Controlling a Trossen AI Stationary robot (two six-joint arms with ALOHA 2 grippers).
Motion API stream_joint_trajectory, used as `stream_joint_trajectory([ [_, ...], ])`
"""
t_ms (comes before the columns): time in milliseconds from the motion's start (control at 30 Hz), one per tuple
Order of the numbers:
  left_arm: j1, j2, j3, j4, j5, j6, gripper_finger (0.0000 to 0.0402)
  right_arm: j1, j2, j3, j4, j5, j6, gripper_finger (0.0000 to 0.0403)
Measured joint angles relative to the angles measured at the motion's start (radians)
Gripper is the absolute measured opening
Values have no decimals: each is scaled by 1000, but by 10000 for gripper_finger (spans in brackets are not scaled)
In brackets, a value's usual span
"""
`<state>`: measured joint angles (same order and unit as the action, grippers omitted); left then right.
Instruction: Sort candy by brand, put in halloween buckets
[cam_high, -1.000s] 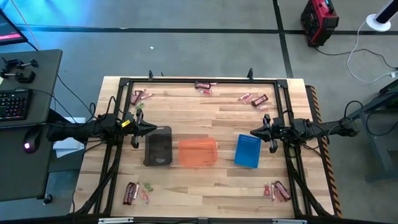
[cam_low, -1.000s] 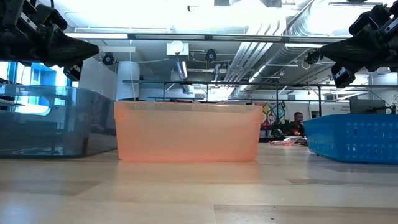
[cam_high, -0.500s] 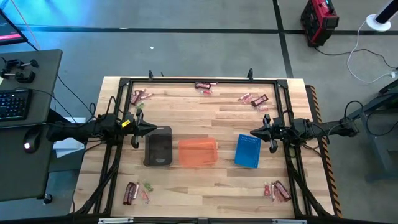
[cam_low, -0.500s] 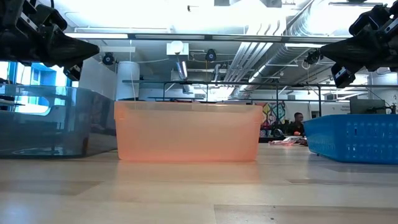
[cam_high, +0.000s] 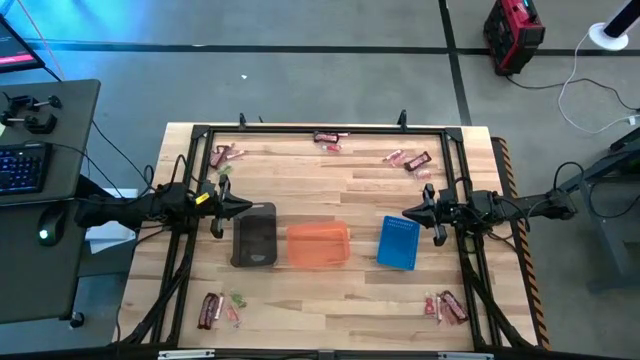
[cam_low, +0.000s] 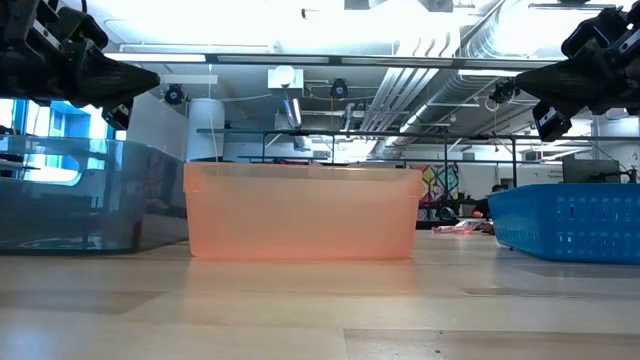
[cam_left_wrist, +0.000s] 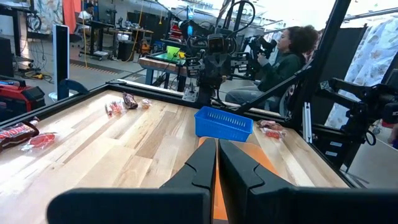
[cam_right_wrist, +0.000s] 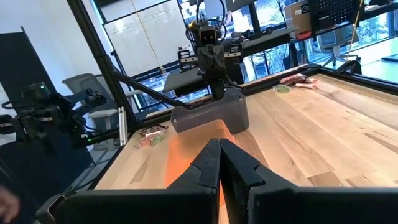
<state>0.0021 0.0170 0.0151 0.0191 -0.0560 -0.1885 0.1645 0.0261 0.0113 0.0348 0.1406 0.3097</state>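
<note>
high / buckets: grey bucket (cam_high: 254, 236), orange bucket (cam_high: 318, 245), blue bucket (cam_high: 398, 242) in a row mid-table, grey nearest the left arm, blue nearest the right.
high / candy: 5 small piles near the table edges: (cam_high: 224, 155), (cam_high: 329, 138), (cam_high: 411, 160), (cam_high: 217, 308), (cam_high: 446, 305). None seen in a bucket.
high / left gripper (cam_high: 244, 206): over the grey bucket's edge, holding nothing.
high / right gripper (cam_high: 408, 215): over the blue bucket's edge, holding nothing.
low: orange bucket (cam_low: 302, 212) centre, grey (cam_low: 80, 194) and blue (cam_low: 565, 220) to the sides, all flat on the table (cam_low: 320, 310). Both grippers hang high, well above the rims.
L wrist: fingers (cam_left_wrist: 200, 163) pressed together, nothing between. Blue bucket (cam_left_wrist: 223, 123) ahead, candy (cam_left_wrist: 123, 103) and (cam_left_wrist: 268, 128) on either side of it, more at (cam_left_wrist: 25, 135). Person (cam_left_wrist: 280, 56) seated past the table.
R wrist: fingers (cam_right_wrist: 205, 159) closed tight, nothing held. Grey bucket (cam_right_wrist: 209, 114) ahead, orange one (cam_right_wrist: 186, 152) nearer. Candy at (cam_right_wrist: 151, 134) and (cam_right_wrist: 296, 81).
</note>
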Motion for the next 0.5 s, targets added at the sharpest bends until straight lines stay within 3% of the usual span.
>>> stream_joint_trajectory([
  [100, 0, 0, 0, 0, 0, 0, 7, 0, 0, 0, 30, 7, 40, 0],
  [167, 0, 0, 0, 0, 0, 0, 7, 0, 5, 0, 154, 62, 64, 0],
  [367, 0, 0, 0, -1, 0, 0, 7, -1, 7, 0, 709, 507, 258, 0],
  [433, 0, 0, 0, 0, 0, 0, 7, -9, 27, 13, 738, 554, 258, 0],
  [500, 0, 0, 0, -1, 0, 0, 7, -28, 78, 71, 654, 522, 274, 0],
])
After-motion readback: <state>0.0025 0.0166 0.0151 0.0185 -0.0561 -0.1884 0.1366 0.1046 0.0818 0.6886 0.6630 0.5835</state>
